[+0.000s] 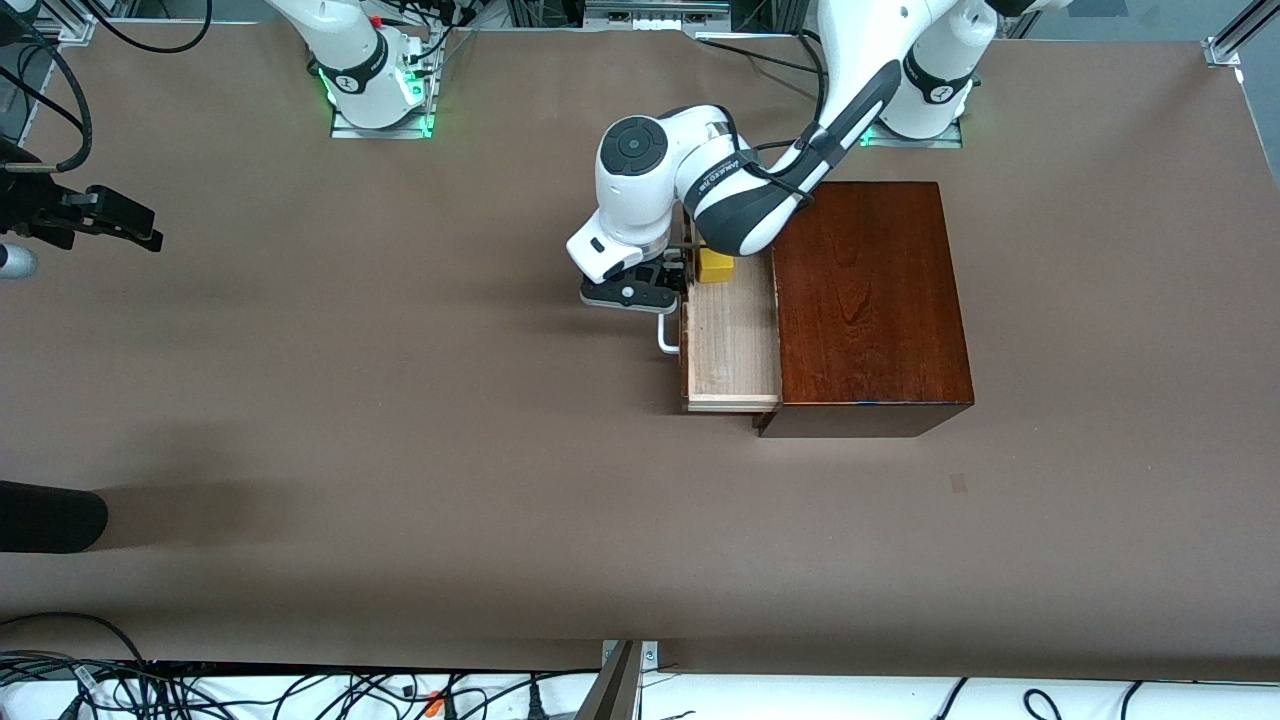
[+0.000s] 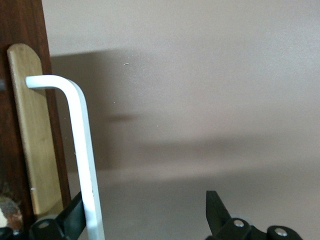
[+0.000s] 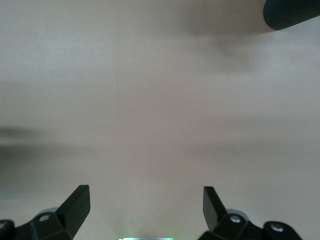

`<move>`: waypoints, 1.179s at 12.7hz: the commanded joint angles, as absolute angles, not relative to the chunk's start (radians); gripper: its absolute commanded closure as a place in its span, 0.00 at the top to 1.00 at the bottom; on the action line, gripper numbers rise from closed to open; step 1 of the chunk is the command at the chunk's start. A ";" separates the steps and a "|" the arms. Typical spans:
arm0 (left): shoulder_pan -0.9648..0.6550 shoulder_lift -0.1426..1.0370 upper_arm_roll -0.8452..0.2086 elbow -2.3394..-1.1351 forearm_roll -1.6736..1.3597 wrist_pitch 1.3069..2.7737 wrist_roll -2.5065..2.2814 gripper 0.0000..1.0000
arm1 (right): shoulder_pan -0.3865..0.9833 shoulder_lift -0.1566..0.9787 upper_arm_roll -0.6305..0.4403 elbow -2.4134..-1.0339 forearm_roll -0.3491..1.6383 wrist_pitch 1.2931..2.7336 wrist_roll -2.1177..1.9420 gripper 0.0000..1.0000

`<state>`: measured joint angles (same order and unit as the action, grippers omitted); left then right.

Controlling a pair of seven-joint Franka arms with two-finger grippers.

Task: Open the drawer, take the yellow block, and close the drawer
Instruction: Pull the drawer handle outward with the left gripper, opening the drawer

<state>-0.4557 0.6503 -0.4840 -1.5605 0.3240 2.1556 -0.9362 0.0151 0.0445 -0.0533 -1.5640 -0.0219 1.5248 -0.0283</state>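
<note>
The drawer [image 1: 730, 340] stands pulled out of the dark mahogany box [image 1: 870, 300] toward the right arm's end of the table, its pale-wood tray showing. The yellow block [image 1: 715, 265] lies in the tray's corner farthest from the front camera, partly under the left arm. My left gripper [image 1: 640, 290] is open at the white bar handle [image 1: 665, 335]. In the left wrist view the handle [image 2: 82, 150] runs between the left gripper's [image 2: 145, 215] jaws, close against one finger [image 2: 75, 217]. My right gripper [image 1: 135, 228] waits open and empty over the table at the right arm's end, and it also shows in the right wrist view [image 3: 145, 205].
A black cylinder [image 1: 50, 515] juts in at the table's edge at the right arm's end, nearer to the front camera; it shows in the right wrist view [image 3: 292, 12] too. Brown table [image 1: 400, 450] spreads wide around the box.
</note>
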 commanded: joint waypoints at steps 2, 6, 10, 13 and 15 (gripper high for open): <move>-0.486 0.689 -0.489 -1.488 0.296 2.177 -0.943 1.00 | 0.008 0.028 -0.048 -1.577 -0.023 1.532 -0.029 1.00; -0.497 0.687 -0.489 -1.473 0.295 2.174 -0.943 1.00 | 0.008 0.026 -0.048 -1.577 -0.023 1.532 -0.029 1.00; -0.503 0.672 -0.494 -1.454 0.296 2.084 -0.936 1.00 | 0.008 0.026 -0.048 -1.577 -0.023 1.532 -0.029 1.00; -0.502 0.663 -0.503 -1.431 0.308 1.959 -0.887 1.00 | 0.008 0.026 -0.048 -1.577 -0.021 1.531 -0.029 1.00; -0.489 0.626 -0.500 -1.382 0.307 1.849 -0.847 1.00 | 0.008 0.026 -0.046 -1.577 -0.018 1.532 -0.028 1.00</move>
<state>-0.4944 0.6583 -0.5052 -1.4374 0.3162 1.9550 -0.9030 0.0151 0.0445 -0.0533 -1.5641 -0.0219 1.5248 -0.0283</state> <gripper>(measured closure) 0.000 0.000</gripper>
